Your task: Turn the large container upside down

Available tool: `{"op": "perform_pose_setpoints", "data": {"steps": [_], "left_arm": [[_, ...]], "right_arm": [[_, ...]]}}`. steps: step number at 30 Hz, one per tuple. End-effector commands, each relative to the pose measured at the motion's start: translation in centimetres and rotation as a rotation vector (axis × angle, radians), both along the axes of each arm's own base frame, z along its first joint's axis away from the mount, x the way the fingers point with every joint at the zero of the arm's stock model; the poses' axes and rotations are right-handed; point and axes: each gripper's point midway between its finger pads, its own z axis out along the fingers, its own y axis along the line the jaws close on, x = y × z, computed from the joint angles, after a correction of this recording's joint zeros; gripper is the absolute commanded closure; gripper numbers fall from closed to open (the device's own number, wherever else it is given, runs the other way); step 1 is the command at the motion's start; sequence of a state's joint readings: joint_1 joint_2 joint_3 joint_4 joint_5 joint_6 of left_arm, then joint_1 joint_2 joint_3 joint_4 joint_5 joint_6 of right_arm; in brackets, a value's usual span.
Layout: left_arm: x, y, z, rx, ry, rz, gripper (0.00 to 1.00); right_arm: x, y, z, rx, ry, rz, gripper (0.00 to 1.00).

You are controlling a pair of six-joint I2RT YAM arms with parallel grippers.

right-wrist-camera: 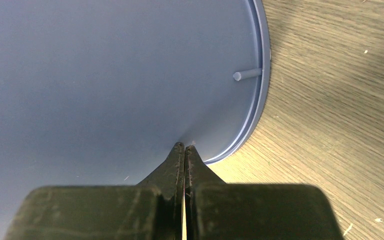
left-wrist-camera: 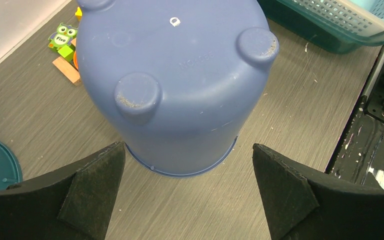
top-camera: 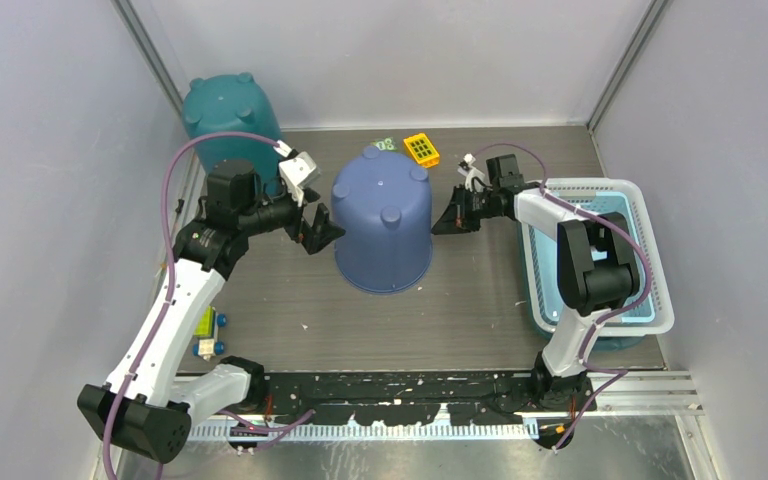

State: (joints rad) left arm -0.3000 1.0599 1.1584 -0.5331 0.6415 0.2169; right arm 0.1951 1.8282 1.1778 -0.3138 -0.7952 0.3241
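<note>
The blue bucket [top-camera: 384,222] is seen in the middle of the table [top-camera: 480,300]. It is stood upside down, with its bottom up and its rim on the wood. The left gripper [top-camera: 318,230] is held wide open just beside the bucket's left side, and nothing is held in it. The right gripper [right-wrist-camera: 185,146] is closed tight with nothing between its jaws. Its tips are seen right at the bucket's other side, near the rim. A green bucket [top-camera: 230,115] is set in the far left corner.
</note>
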Motion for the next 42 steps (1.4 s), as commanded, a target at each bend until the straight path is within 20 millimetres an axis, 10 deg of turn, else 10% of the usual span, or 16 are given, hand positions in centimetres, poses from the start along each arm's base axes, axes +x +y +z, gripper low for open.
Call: {"op": "perform_pose_setpoints", "data": {"steps": [1, 7, 17, 28, 34, 42], "left_arm": [[-0.4, -0.2, 0.8, -0.014, -0.036, -0.022, 0.00], [-0.4, -0.1, 0.6, -0.009, -0.037, -0.013, 0.00], [-0.3, 0.4, 0.3, 0.013, -0.049, 0.001, 0.00], [0.4, 1.1, 0.5, 0.044, -0.063, 0.048, 0.00], [0.5, 1.1, 0.5, 0.042, -0.072, 0.054, 0.00], [0.4, 1.3, 1.1, 0.043, -0.084, 0.066, 0.00]], "right_arm": [[0.3, 0.2, 0.9, 0.009, -0.045, 0.019, 0.99], [0.3, 0.0, 2.0, -0.007, -0.084, 0.036, 0.95], [0.8, -2.6, 7.7, -0.174, -0.315, 0.022, 0.53], [-0.9, -12.6, 16.6, -0.690, -0.629, -0.148, 0.26], [-4.2, -17.2, 14.9, -0.896, -0.596, -0.221, 0.15], [-5.5, -18.2, 10.1, -0.931, -0.442, -0.208, 0.12]]}}
